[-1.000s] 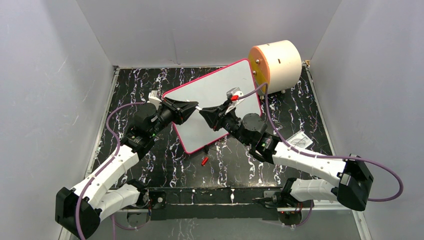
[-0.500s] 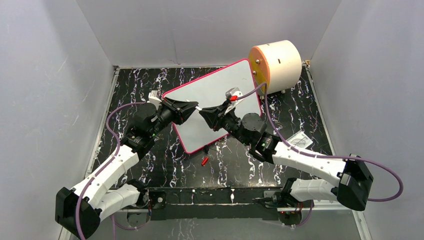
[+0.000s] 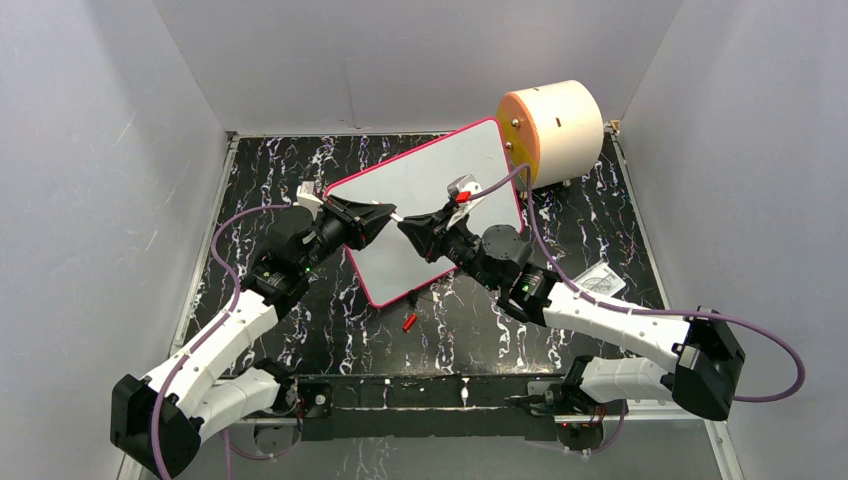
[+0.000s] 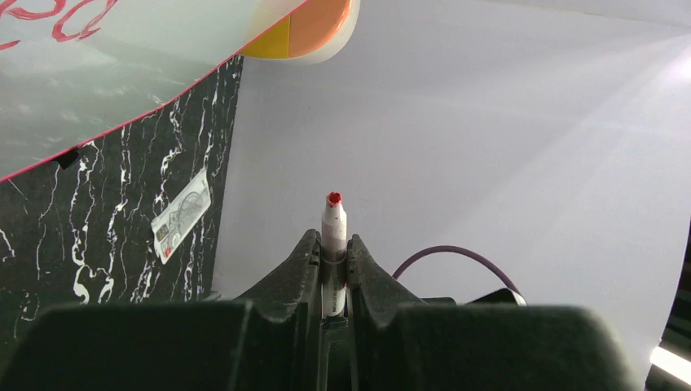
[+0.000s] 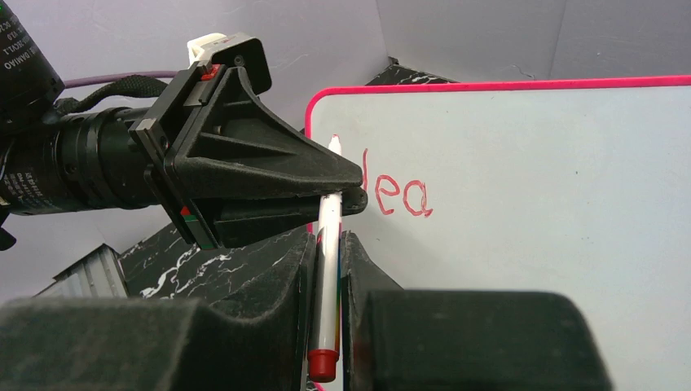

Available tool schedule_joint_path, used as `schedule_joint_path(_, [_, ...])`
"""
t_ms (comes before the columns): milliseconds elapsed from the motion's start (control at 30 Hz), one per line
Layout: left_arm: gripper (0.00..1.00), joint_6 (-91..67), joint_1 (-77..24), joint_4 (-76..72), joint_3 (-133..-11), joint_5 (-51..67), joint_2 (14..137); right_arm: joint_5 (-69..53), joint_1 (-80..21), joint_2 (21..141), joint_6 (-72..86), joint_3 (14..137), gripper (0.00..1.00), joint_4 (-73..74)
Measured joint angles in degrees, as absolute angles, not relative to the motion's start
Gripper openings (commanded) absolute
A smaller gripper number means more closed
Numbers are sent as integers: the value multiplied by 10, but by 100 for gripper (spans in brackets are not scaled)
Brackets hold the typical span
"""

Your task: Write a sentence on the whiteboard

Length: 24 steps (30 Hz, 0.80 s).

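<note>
The whiteboard (image 3: 430, 185) lies slanted on the black marble table, white with a pink-red rim. Part of the sentence (image 5: 399, 195) shows as red handwritten letters on the whiteboard (image 5: 530, 204), and a scrap of the sentence (image 4: 73, 16) appears on the whiteboard (image 4: 122, 73) in the left wrist view. Over the board's near-left part my left gripper (image 3: 392, 213) and right gripper (image 3: 404, 226) meet tip to tip. Both are shut on one white marker (image 5: 327, 261). Its red tip (image 4: 333, 198) sticks out past the left gripper (image 4: 332, 238); its red butt end lies between the jaws of the right gripper (image 5: 326, 242).
A cream cylinder (image 3: 555, 125) with an orange face stands at the board's far right corner. A small red cap (image 3: 409, 322) lies on the table just in front of the board. A printed label (image 3: 603, 280) lies to the right, by the right arm.
The right wrist has shifted very slightly. Both grippers stay shut on the marker above the board.
</note>
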<state>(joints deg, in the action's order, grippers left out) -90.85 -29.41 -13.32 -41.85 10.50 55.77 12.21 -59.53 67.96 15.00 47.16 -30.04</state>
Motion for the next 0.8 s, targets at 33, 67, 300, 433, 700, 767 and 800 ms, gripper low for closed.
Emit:
schedule_joint_path(33, [18,-906,-294,-133,-418,105,557,122,-595,679,149,472,0,-299])
schedule_joint_path(67, [25,-904,-294,-132,-418,105,557,121,-595,679,148,472,0,-297])
schedule_joint_path(300, [59,-842,-295,-102,-427,96,545,114,-595,662,143,493,0,-235])
schedule_joint_path(433, [68,-767,-295,-53,-458,66,524,120,-595,655,141,533,0,-169])
schedule_joint_path(700, [77,-514,-295,67,-591,-14,518,152,-592,653,134,613,0,-39])
schedule_joint_path(767, [79,-452,-295,91,-622,-29,527,162,-592,654,130,631,0,-3])
schedule_joint_path(800, [79,-417,-295,108,-640,-39,535,166,-592,655,128,638,0,11])
